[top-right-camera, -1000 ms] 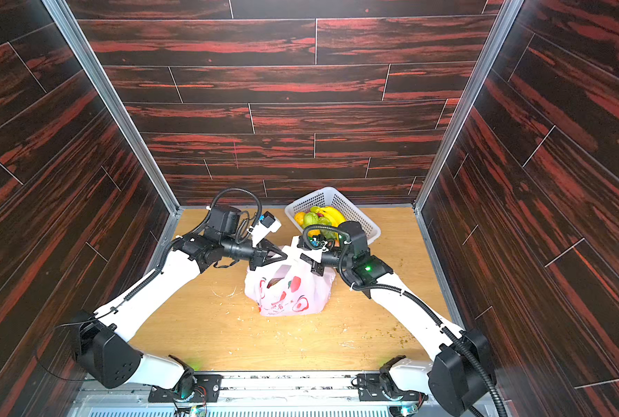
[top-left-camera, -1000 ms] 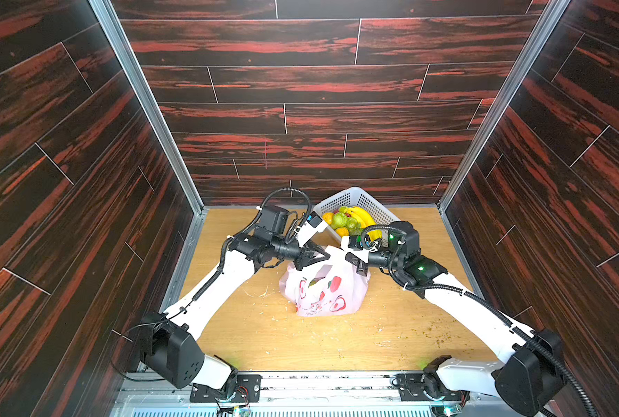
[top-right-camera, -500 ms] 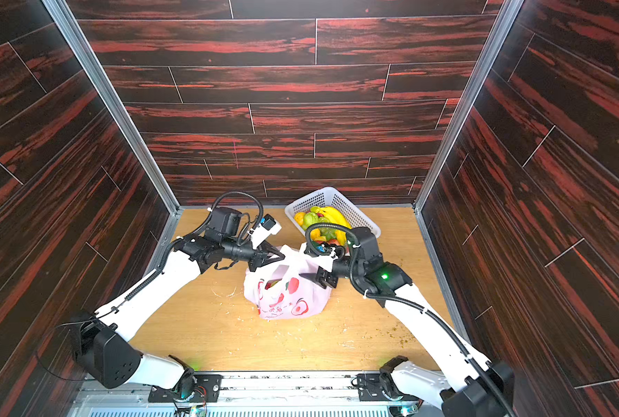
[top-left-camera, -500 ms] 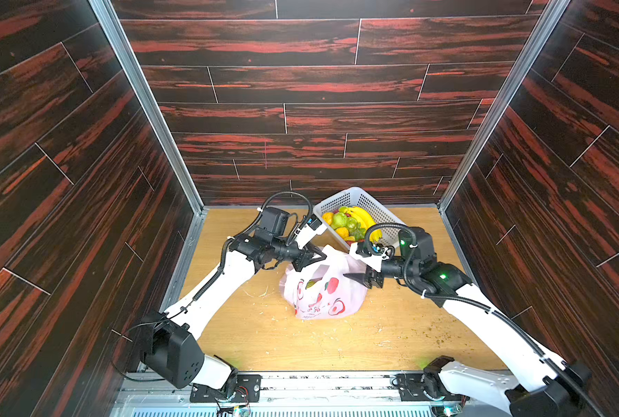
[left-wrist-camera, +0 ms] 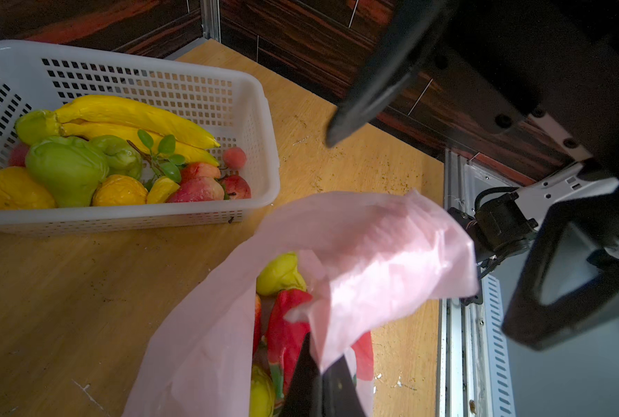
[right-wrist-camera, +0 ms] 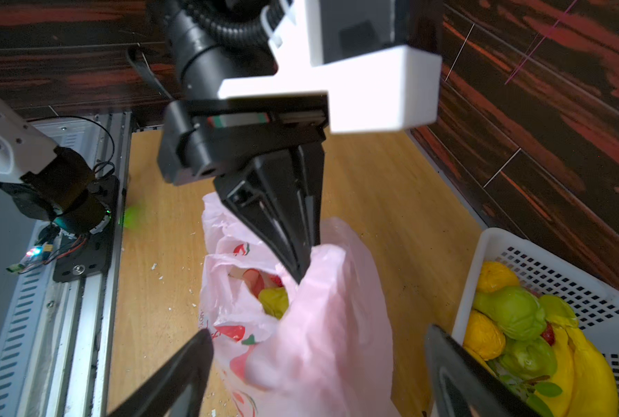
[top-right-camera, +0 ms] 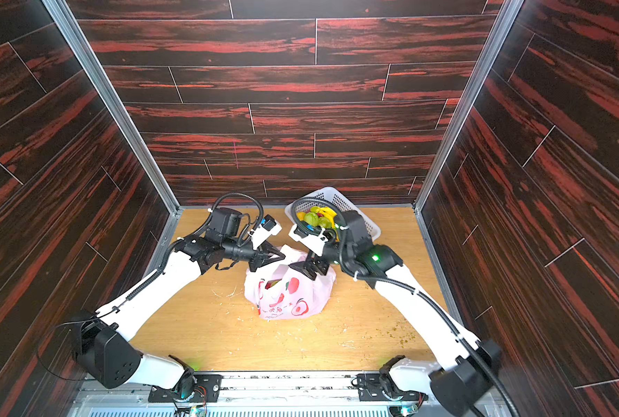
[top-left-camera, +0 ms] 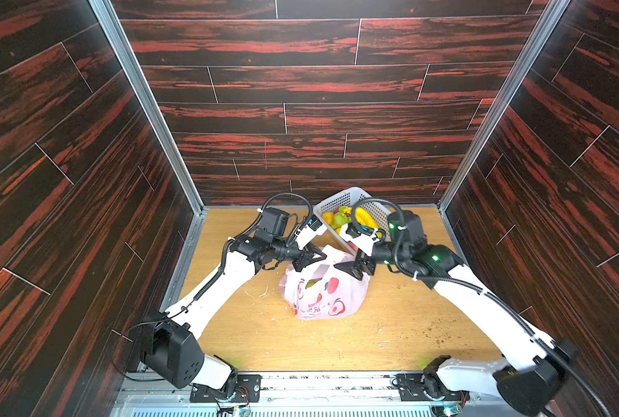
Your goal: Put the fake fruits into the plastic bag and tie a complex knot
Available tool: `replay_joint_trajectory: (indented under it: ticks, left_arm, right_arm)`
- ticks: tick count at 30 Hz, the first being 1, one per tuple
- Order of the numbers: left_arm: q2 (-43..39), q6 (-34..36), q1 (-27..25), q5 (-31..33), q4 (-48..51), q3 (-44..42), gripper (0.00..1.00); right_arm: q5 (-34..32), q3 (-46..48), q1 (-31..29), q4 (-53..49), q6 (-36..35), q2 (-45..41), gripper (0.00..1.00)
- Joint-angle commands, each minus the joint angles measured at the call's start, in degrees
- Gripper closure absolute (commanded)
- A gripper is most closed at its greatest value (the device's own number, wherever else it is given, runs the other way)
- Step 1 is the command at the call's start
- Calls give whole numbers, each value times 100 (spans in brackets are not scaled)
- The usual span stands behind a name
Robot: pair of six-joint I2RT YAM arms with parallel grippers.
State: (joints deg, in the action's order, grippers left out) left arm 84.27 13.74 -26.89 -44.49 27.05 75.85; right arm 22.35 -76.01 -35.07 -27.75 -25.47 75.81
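Note:
The pale-pink plastic bag (top-left-camera: 324, 292) (top-right-camera: 290, 292) stands on the wooden table in both top views. My left gripper (top-left-camera: 320, 257) (left-wrist-camera: 318, 364) is shut on its upper rim and holds that side up. In the right wrist view its tip (right-wrist-camera: 300, 267) pinches the film. My right gripper (top-left-camera: 353, 270) (right-wrist-camera: 318, 331) is open, its fingers (right-wrist-camera: 192, 361) spread either side of the bag's slack right flap without gripping it. Fake fruits lie inside the bag: a green one (left-wrist-camera: 280, 274) (right-wrist-camera: 273, 301) and a red one (left-wrist-camera: 288, 325). No knot is in view.
A white perforated basket (top-left-camera: 340, 200) (left-wrist-camera: 257, 108) (right-wrist-camera: 492, 249) with bananas (left-wrist-camera: 131, 112), green and yellow fruits stands behind the bag at the back of the table. Dark panel walls close in three sides. Crumbs dot the wood.
My right gripper has opened and let go of the bag's rim, and that side of the bag has slumped. The left gripper still holds its side in place.

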Motion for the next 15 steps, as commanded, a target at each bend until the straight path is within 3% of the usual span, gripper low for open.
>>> replay_joint_trajectory:
  ticks: [1, 15]
  left_arm:
    - [-178, 263, 19, -21, -68, -50, 100]
    - [-394, 348, 9, 238, -566, -422, 100]
  right_arm:
    - [-82, -290, -64, -408, -52, 332, 8]
    - [169, -645, -127, -629, 172, 1018, 38]
